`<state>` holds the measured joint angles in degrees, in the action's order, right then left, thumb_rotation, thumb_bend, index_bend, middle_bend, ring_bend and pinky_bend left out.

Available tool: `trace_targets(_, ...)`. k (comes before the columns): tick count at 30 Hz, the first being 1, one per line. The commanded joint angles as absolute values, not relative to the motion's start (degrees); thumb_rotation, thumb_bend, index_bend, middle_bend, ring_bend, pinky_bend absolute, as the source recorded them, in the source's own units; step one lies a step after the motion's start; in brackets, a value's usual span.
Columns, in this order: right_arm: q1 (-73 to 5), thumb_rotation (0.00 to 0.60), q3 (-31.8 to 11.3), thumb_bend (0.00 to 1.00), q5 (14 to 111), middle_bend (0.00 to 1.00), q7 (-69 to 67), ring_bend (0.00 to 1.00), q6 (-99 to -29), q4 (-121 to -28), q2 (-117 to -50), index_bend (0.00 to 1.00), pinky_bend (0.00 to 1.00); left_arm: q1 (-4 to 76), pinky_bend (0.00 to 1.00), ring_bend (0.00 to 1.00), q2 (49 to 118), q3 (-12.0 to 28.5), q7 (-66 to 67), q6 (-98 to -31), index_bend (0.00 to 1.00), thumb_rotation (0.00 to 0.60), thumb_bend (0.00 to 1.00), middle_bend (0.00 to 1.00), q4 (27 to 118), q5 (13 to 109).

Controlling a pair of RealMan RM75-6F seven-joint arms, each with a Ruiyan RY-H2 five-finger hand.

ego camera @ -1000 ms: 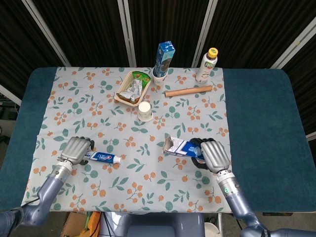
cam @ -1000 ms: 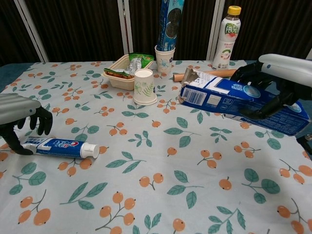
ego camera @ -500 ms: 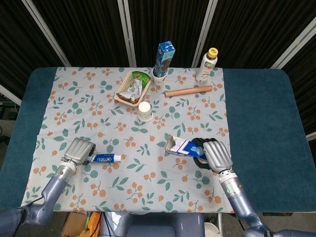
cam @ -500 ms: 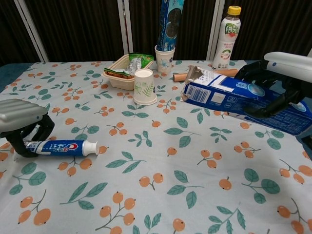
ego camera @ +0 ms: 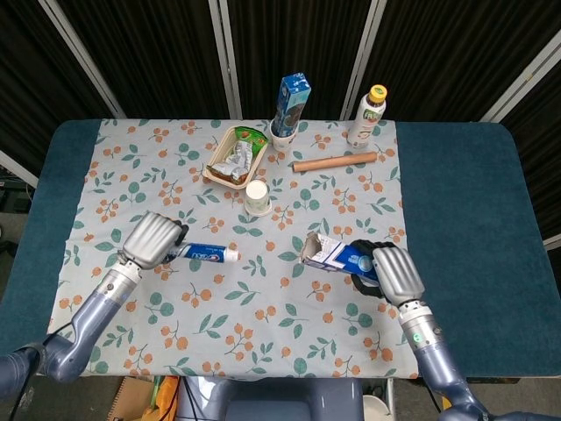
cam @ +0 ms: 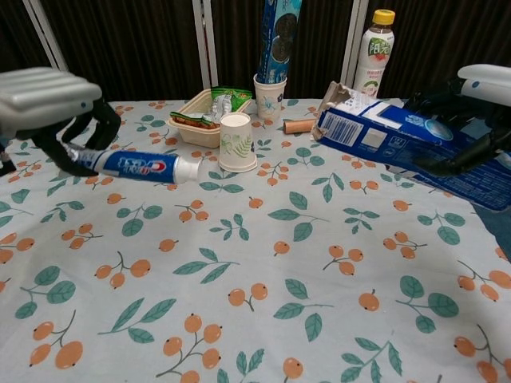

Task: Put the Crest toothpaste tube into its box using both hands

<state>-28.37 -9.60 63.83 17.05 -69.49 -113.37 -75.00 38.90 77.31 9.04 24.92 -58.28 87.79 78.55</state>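
My left hand (ego camera: 152, 239) (cam: 56, 104) grips the tail of the blue and white Crest toothpaste tube (ego camera: 209, 253) (cam: 142, 167) and holds it off the cloth, its white cap pointing right. My right hand (ego camera: 392, 273) (cam: 479, 120) holds the blue toothpaste box (ego camera: 337, 255) (cam: 399, 137) in the air, roughly level. The box's open flapped end faces left toward the tube. A wide gap separates the cap from the box mouth.
At the back of the floral tablecloth (ego camera: 263, 298) stand a paper cup (ego camera: 257, 196), a food tray (ego camera: 231, 155), a cup with a blue cookie pack (ego camera: 290, 107), a wooden rolling pin (ego camera: 335, 162) and a drink bottle (ego camera: 366, 115).
My left hand closed on the tube and lifted it off the cloth, carrying it up and to the right. My right hand moved the box slightly right and higher.
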Motion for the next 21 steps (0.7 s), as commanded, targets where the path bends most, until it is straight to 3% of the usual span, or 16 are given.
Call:
trace_targets(1, -28.3, 0.600, -9.6, 0.37, 63.8, 0.46, 16.9, 0.42, -69.4, -113.6, -74.7, 0.38, 0.35, 42.6, 0.69, 0.69, 73.4, 11.8, 20.8, -57.8, 0.74, 0.600, 0.47, 0.75, 89.4, 83.5)
trace_targets(11, -28.3, 0.600, -9.4, 0.37, 64.2, 0.46, 17.1, 0.42, -69.4, -114.5, -75.1, 0.38, 0.35, 51.9, 0.69, 0.69, 66.7, 16.1, 17.5, -51.0, 0.74, 0.600, 0.47, 0.75, 90.5, 88.9)
trace_targets(21, -28.1, 0.600, -9.3, 0.37, 64.3, 0.46, 17.1, 0.42, -69.7, -115.6, -75.2, 0.38, 0.35, 56.9, 0.69, 0.69, 67.2, 17.0, 21.4, -46.6, 0.74, 0.600, 0.47, 0.76, 92.1, 87.2)
